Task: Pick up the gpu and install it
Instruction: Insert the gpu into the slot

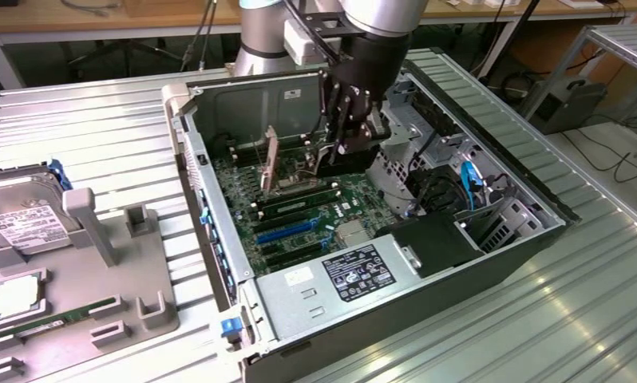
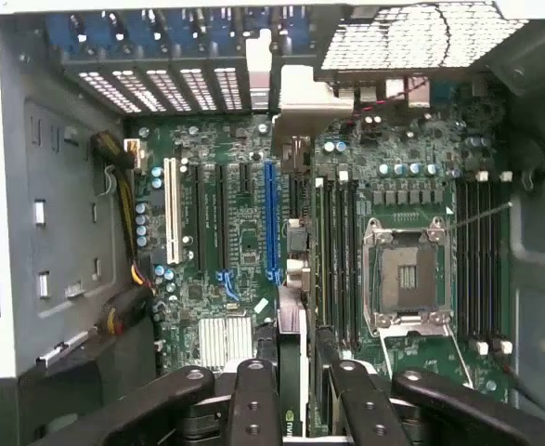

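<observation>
gripper (image 2: 295, 376) seemingly clamped on gpu (image 2: 291, 321), edge-on, over motherboard (image 2: 240, 232)

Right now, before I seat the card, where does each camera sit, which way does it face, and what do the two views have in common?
Exterior view: off the arm, raised over the table, angled down into the open computer case; the arm and claw hang into it.
Wrist view: on the wrist, facing down along the claw onto the motherboard; its fingers show, shut on the gpu.
Shared: the claw, motherboard, CPU socket and blue slot.
</observation>
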